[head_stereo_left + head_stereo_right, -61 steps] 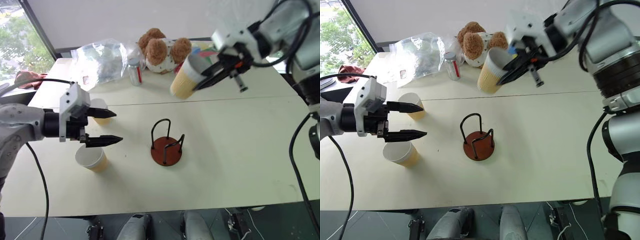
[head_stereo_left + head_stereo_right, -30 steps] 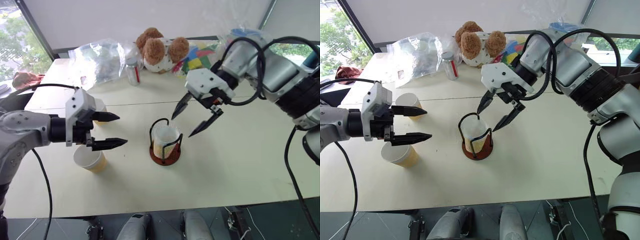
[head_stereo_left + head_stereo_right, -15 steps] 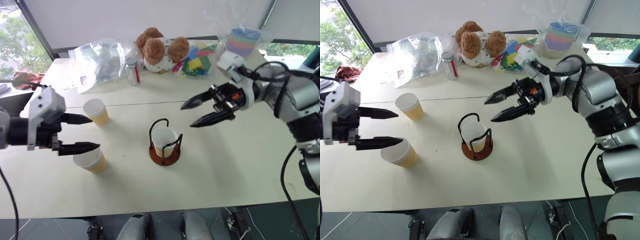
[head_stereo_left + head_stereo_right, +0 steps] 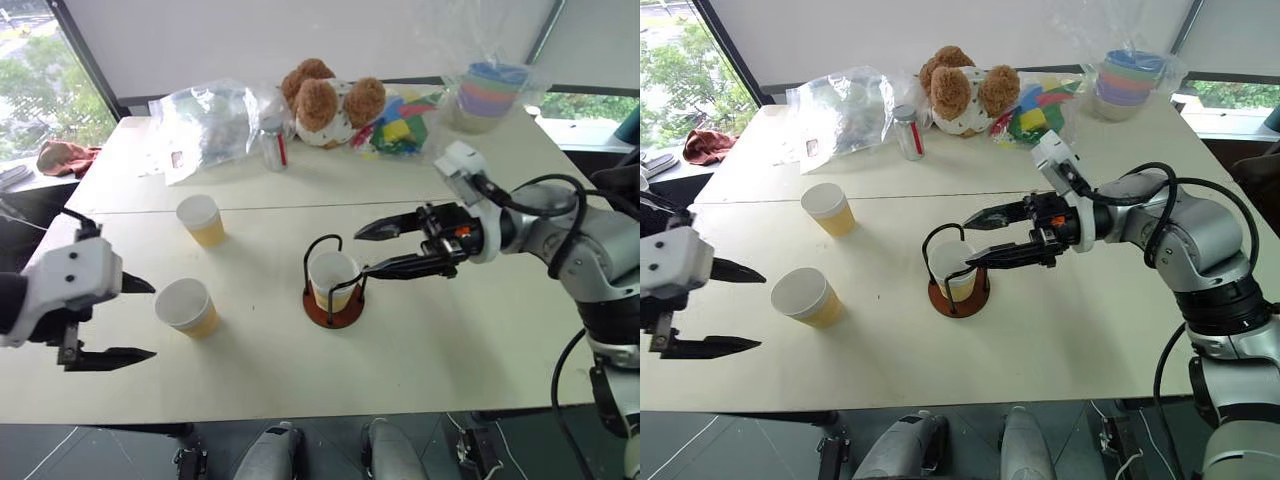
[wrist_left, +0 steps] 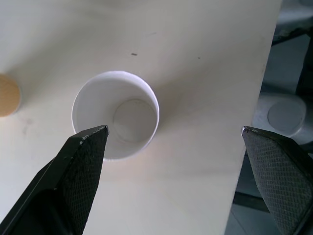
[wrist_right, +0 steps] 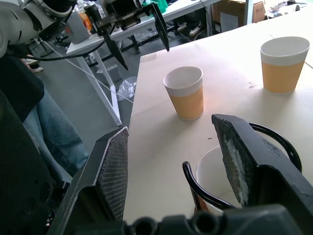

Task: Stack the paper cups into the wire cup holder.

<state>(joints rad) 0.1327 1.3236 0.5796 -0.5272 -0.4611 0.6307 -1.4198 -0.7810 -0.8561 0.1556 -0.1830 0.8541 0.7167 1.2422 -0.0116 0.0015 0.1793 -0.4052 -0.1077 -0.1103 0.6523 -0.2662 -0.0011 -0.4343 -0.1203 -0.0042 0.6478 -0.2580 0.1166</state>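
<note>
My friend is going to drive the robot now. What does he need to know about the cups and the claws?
Left gripper: open, empty, hanging at the table's near edge beside the near paper cup.
Right gripper: open, empty, hanging just right of the wire cup holder.
Done: one paper cup in the holder, upright.
Left: two cups stand upright on the table, the near paper cup and the far paper cup. Both must go into the holder, stacked in the first cup. The near one looks handiest for the left gripper.
</note>
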